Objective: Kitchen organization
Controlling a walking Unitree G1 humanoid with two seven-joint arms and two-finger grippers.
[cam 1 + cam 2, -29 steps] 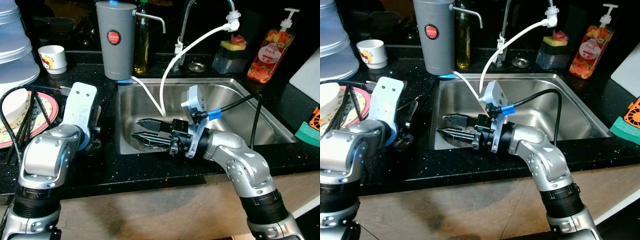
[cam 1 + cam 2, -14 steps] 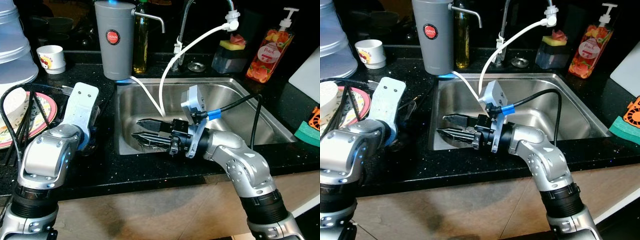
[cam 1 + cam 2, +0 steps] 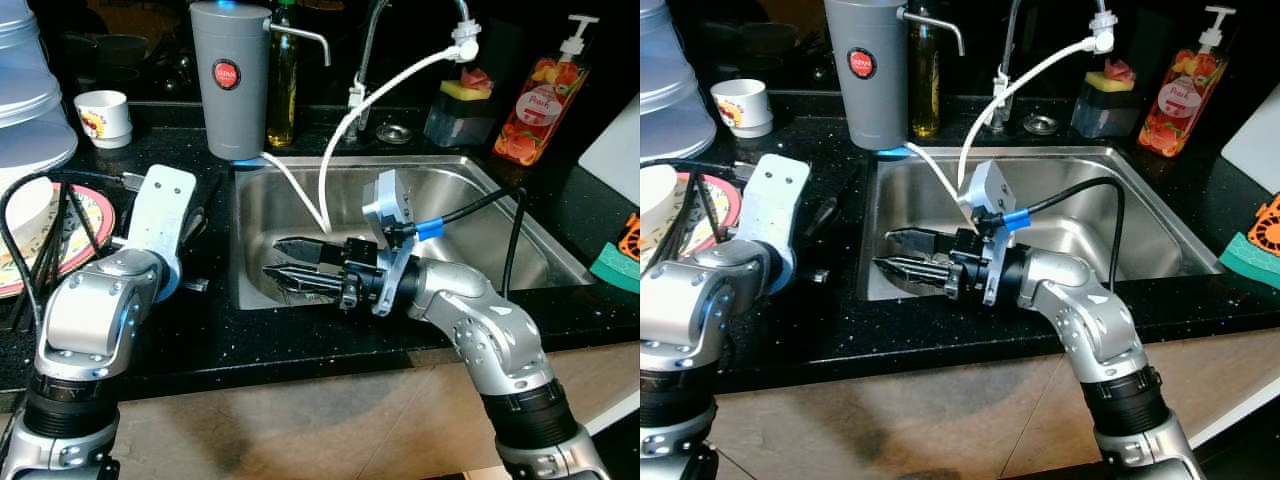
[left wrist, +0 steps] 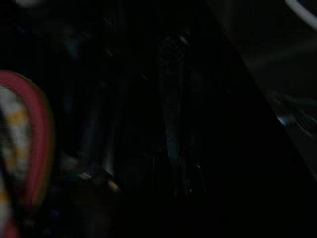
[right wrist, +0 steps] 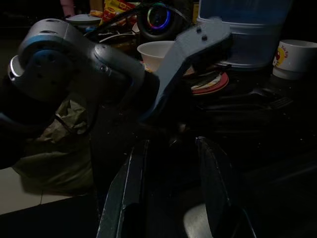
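Observation:
My right gripper point(image 3: 272, 258) reaches into the steel sink point(image 3: 470, 180), pointing toward its left wall, open with nothing between the fingers point(image 5: 124, 193). A shiny metal item point(image 3: 300, 290) lies on the sink bottom just under them. My left arm rests on the black counter left of the sink, its gripper point(image 3: 825, 212) pointing away from me over dark cutlery point(image 5: 267, 101). The left wrist view is too dark to make out what lies at that gripper. A red-rimmed plate point(image 3: 85, 225) with a white bowl point(image 3: 25, 205) on it sits further left.
A grey jug point(image 3: 232, 75), an oil bottle point(image 3: 283, 85), the faucet point(image 3: 375, 60) with a white hose point(image 3: 340, 130), a sponge holder point(image 3: 462, 105) and a soap bottle point(image 3: 540, 95) line the back. A white cup point(image 3: 105, 115) stands back left. A green sponge point(image 3: 615, 265) lies far right.
The left arm has shifted slightly, and the rounded utensil end beside its wrist shows less now. The right arm has stayed in the sink.

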